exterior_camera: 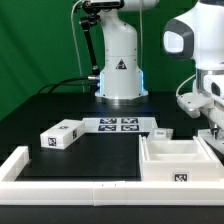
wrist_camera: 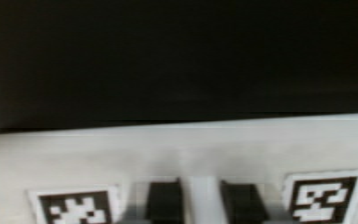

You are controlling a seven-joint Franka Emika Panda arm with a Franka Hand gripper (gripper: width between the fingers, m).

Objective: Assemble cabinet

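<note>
The cabinet box (exterior_camera: 176, 158) is a white open tray-like body with a tag on its front, at the exterior view's right. My gripper (exterior_camera: 212, 128) is down at a separate tagged white piece behind the box's right side. In the wrist view, my two dark fingers (wrist_camera: 160, 202) stand close together with a thin white strip of that piece filling the gap between them. One tag (wrist_camera: 76, 207) and another tag (wrist_camera: 322, 197) flank my gripper (wrist_camera: 201, 192). A small tagged white block (exterior_camera: 62, 133) lies apart at the left.
The marker board (exterior_camera: 118, 125) lies flat in front of the robot base (exterior_camera: 120, 75). A small white piece (exterior_camera: 159, 132) sits beside it. A long low white border rail (exterior_camera: 60, 172) runs along the near edge. A green curtain is behind.
</note>
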